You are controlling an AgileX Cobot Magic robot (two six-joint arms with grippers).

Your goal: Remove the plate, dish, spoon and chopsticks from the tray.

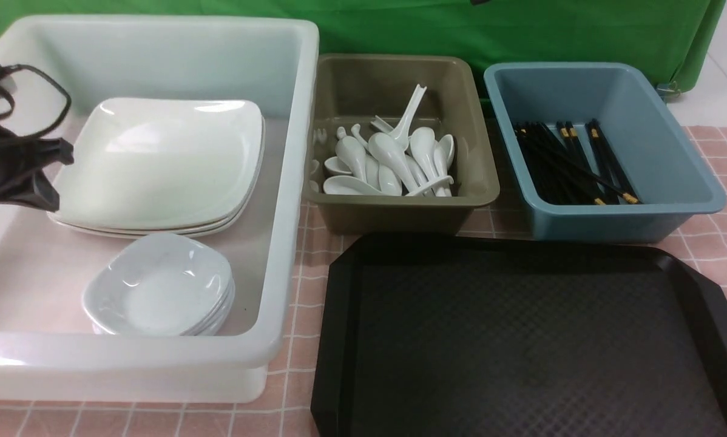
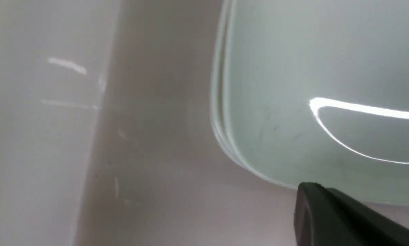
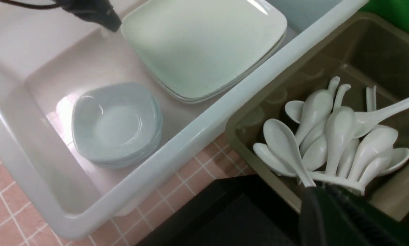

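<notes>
the black tray (image 1: pixel 521 340) is seen at the near right of the pink checked tablecloth (image 1: pixel 297 291), and nothing is seen lying on its diamond-textured surface. at the left a large white bin (image 1: pixel 278 243) is placed, and inside it a stack of large square plates (image 1: pixel 163 164) is found toward the far side, with a stack of small dishes (image 1: pixel 160 285) nearer, the two stacks being just apart. beyond the tray's far edge an olive bin (image 1: pixel 400 212) is set, in which a heap of white spoons (image 1: pixel 394 164) is piled, one handle being tilted upward. to the right of it a blue bin (image 1: pixel 673 182) is placed, and the black chopsticks (image 1: pixel 573 161) with gold bands are laid along its floor. the left gripper (image 1: pixel 33 176) is held inside the white bin at its left side, just beside the left edge of the plate stack; its jaws are pressed together and nothing is pinched between them. in the left wrist view one dark fingertip (image 2: pixel 327 212) is shown close by a rounded corner of the top plate, though contact cannot be told. the right gripper (image 3: pixel 341 218) is not seen in the front view; in the right wrist view its dark fingers are shown over the near rim of the olive bin, with the jaws drawn together and nothing gripped.
</notes>
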